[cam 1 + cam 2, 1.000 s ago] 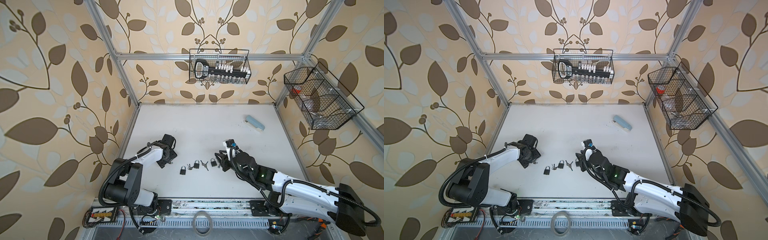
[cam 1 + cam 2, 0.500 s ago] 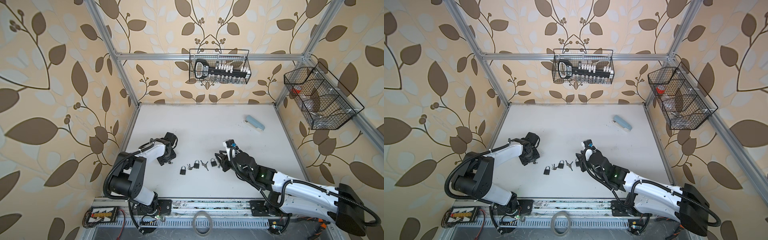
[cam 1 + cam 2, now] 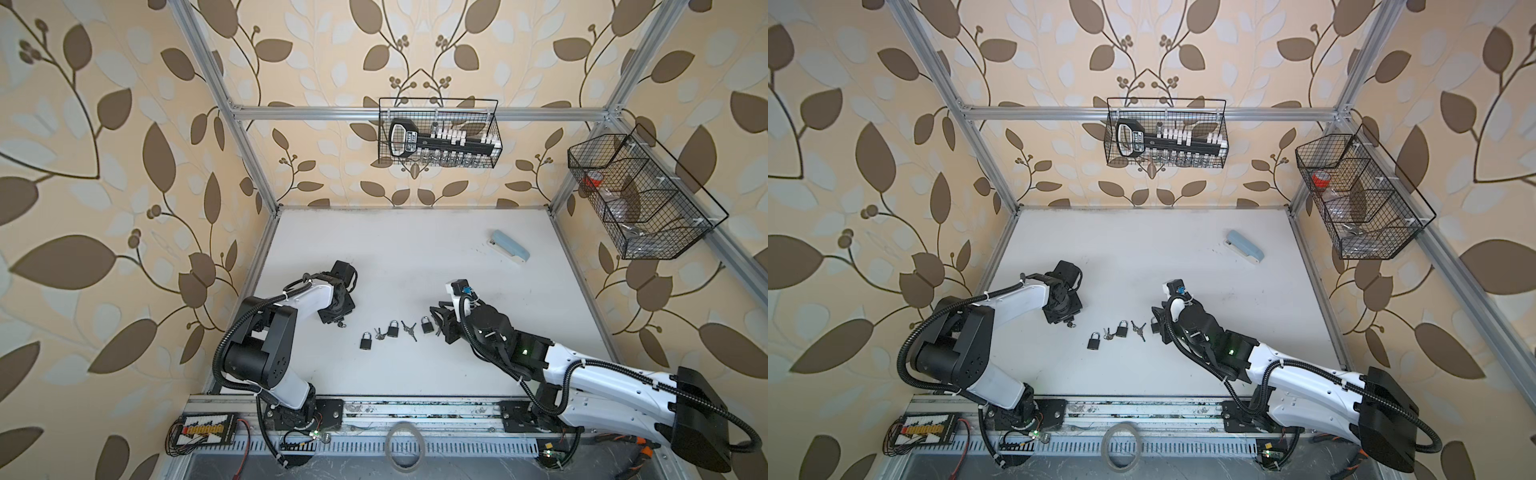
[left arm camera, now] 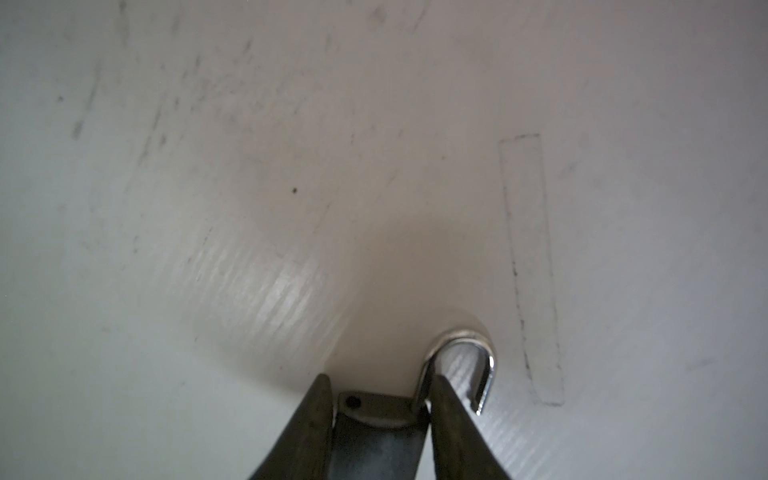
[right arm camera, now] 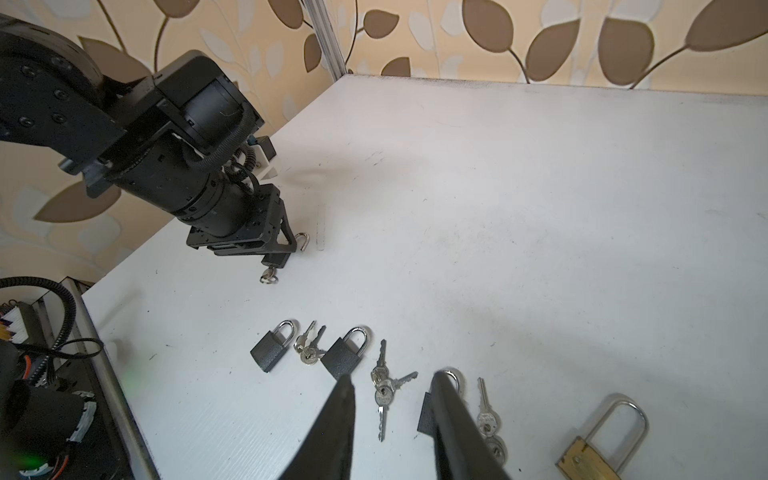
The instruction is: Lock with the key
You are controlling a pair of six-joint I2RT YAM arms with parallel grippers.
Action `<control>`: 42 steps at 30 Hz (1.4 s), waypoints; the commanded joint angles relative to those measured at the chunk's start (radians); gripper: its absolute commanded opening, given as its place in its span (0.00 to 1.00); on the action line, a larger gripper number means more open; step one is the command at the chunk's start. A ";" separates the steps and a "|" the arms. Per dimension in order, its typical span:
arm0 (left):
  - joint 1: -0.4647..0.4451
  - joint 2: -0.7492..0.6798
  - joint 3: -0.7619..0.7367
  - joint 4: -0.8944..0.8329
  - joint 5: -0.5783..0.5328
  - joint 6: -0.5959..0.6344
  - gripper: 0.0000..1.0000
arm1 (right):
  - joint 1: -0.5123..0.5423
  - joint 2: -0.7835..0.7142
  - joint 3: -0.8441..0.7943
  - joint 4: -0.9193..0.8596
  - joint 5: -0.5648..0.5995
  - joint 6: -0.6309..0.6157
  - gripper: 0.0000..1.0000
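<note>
- Left wrist view: the left gripper (image 4: pixel 379 376) has its two dark fingers pressed against either side of a small padlock (image 4: pixel 380 409), clamping its body. The padlock's chrome shackle (image 4: pixel 463 345) is swung out with one end free, just past one fingertip.
- Right wrist view: a key (image 5: pixel 269 276) sticks out of that padlock's underside, just below the left gripper's fingers. Its ring touches the white table (image 5: pixel 540 208).
- The right gripper (image 5: pixel 393 376) hangs over the table with its fingers apart, holding nothing. A key bunch (image 5: pixel 384 392) lies flat on the table between the fingertips.
- Writing: in a top view, a black key-shaped tag (image 3: pixel 405 139) in the wire basket (image 3: pixel 494 137) on the back wall carries a white label, too small to read.
- Since a second ago, the left arm's elbow has drawn in closer to its gripper, which stays over the same spot. The right arm and the row of locks and keys lie as before.
- Black padlocks (image 5: pixel 272 347) with a grainy finish and rounded chrome shackles lie between the two grippers.
- A brass padlock (image 5: pixel 594 449) lies beside the right gripper, on the side away from the left gripper.
- The table is ribbed, scuffed plastic.
</note>
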 commanded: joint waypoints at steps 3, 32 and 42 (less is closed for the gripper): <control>-0.012 -0.012 -0.018 -0.036 0.018 -0.005 0.33 | -0.002 -0.016 -0.025 0.011 0.023 0.003 0.32; -0.307 -0.609 0.130 0.147 0.068 -0.470 0.17 | 0.024 0.230 0.095 0.726 -0.229 0.116 0.56; -0.441 -0.654 0.130 0.393 -0.007 -0.442 0.18 | 0.035 0.256 0.141 0.705 -0.172 0.022 0.57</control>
